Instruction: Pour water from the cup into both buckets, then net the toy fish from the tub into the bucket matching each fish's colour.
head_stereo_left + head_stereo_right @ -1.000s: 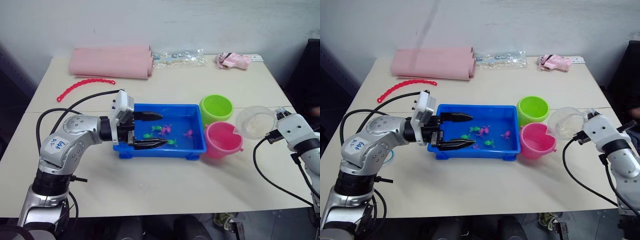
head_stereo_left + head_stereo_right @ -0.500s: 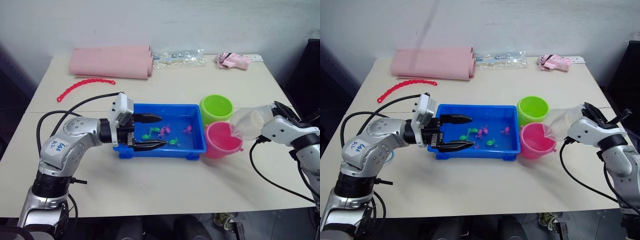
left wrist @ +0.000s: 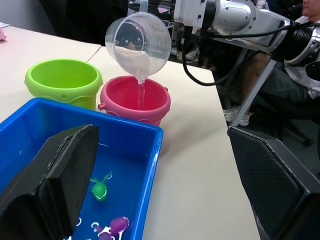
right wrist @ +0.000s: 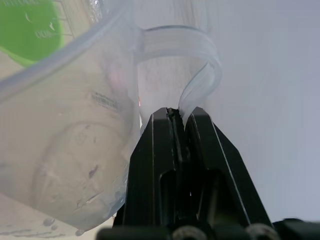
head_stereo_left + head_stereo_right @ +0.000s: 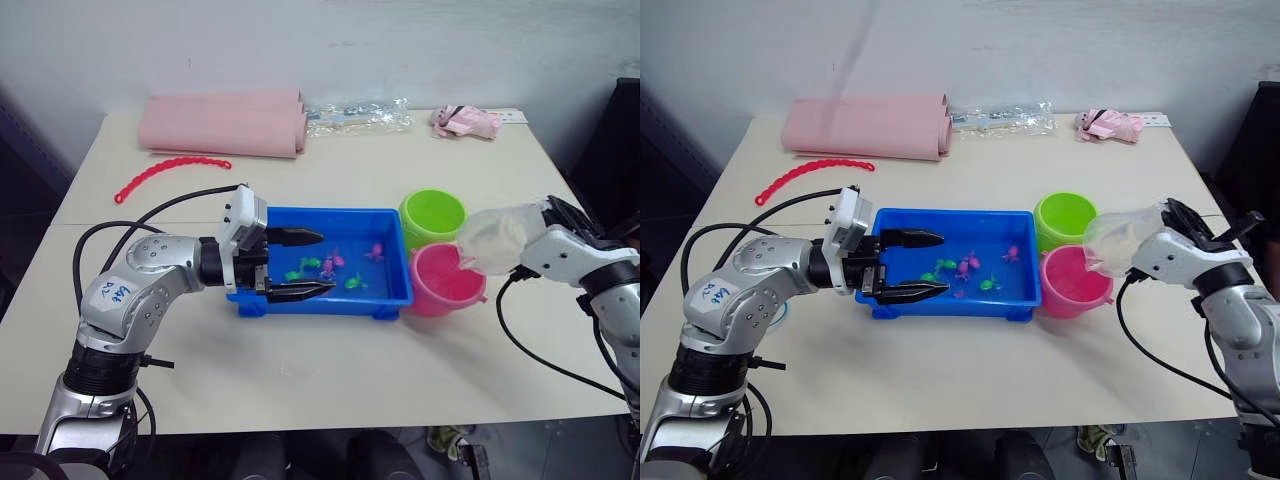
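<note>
The left hand (image 5: pixel 300 262) hovers with its two black fingers spread wide over the near-left end of the shallow bright blue plastic tub (image 5: pixel 385 296), where tiny green and magenta toy fish (image 5: pixel 325 266) float. To its right, the right hand (image 4: pixel 179 116) pinches the handle of the clear plastic cup (image 3: pixel 139 44), tipped over the small pink bucket (image 3: pixel 135 99) on the worktop (image 5: pixel 330 370), a thin stream falling in. The lime green bucket (image 5: pixel 432 216) stands just behind, touching it.

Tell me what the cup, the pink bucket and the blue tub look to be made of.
Cup: clear, glossy, likely thin plastic; the water shows through its wall.
Pink bucket: opaque moulded plastic by the look, smooth with a rolled rim.
Blue tub: opaque bright plastic, seemingly rigid, with a moulded rim and light glinting off it.
</note>
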